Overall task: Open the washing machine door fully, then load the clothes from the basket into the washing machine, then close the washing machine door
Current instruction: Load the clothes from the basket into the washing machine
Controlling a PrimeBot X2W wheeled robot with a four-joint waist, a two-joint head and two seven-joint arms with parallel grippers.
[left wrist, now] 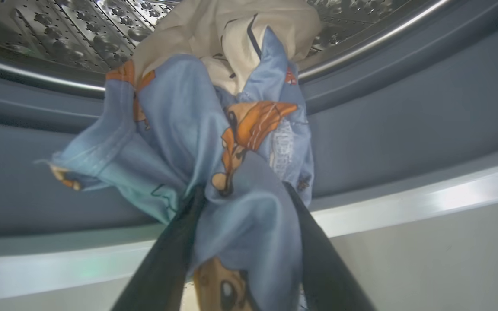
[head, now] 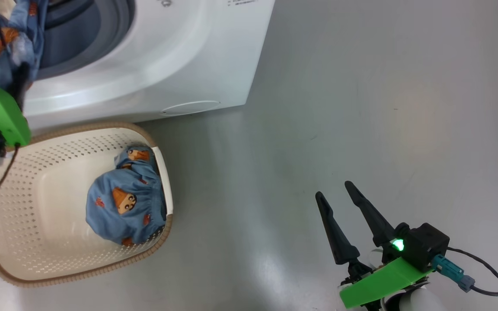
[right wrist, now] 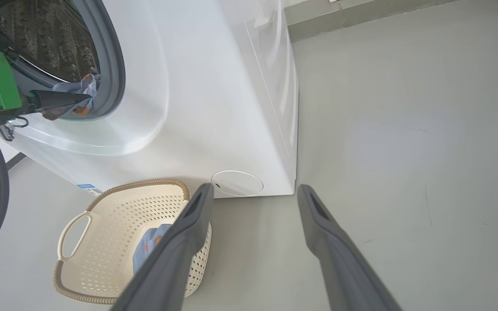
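At the washing machine's (head: 167, 56) mouth, left end effector (left wrist: 242, 190) spread wide, soft blue bear-print garment (left wrist: 180, 129) bunched between both fingers (left wrist: 175, 242), over grey rubber seal (left wrist: 404, 108) — whether gripped, cannot tell. Right end effector (head: 333, 189) open. Second garment (head: 123, 198) in perforated cream basket (head: 24, 172).

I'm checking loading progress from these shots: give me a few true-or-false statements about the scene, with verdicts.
1. A bear-print garment lies in the basket. True.
2. The right claw holds clothing. False: it is open and empty, over the floor.
3. A blue and cream garment sits between the left claw's fingers at the washing machine's mouth. True.
4. The machine's mouth is shut off by the door. False: the steel drum is exposed.
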